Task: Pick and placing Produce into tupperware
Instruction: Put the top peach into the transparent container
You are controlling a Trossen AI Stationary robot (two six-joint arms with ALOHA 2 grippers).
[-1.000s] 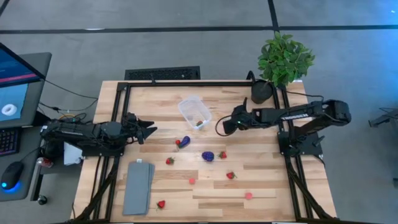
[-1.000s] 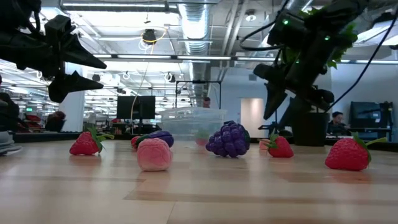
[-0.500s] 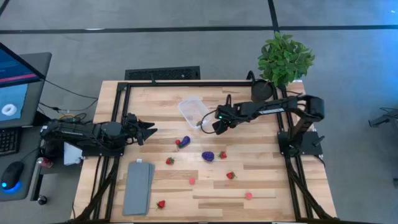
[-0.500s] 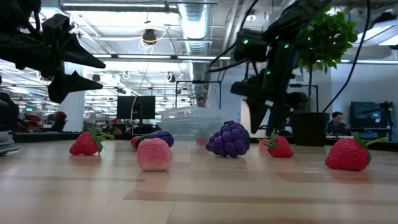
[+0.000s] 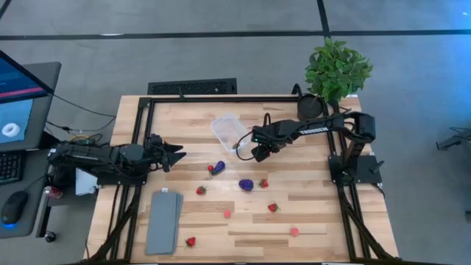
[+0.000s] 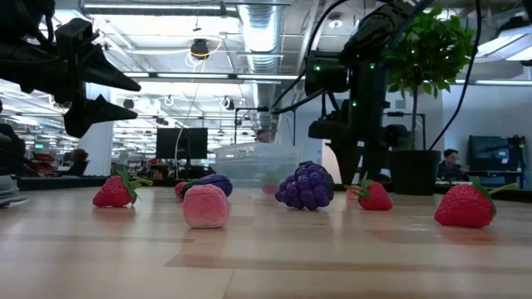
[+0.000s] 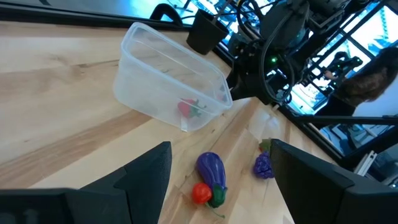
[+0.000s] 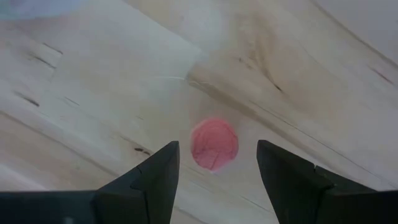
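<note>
Now, right gripper (image 5: pixel 269 148): fingers spread, holding nothing, poised over the table just right of the small clear plastic tub (image 5: pixel 229 131).
Below it: a small round pink piece (image 8: pixel 214 144) lies centred between the two fingers, on the wooden table top.
Tub: open, mid-table, one red strawberry (image 7: pixel 189 107) inside.
Loose produce: purple eggplant (image 5: pixel 218 167), grape cluster (image 5: pixel 246 184) nearby.
Left gripper (image 5: pixel 175 153): spread, empty, waiting at the left edge.

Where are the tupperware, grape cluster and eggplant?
tupperware (image 7: pixel 138 74): left wrist view, on its clear side wall.
grape cluster (image 6: pixel 306 186): low view, middle of the purple bunch.
eggplant (image 7: pixel 211 169): left wrist view, on the purple body above its green cap.
</note>
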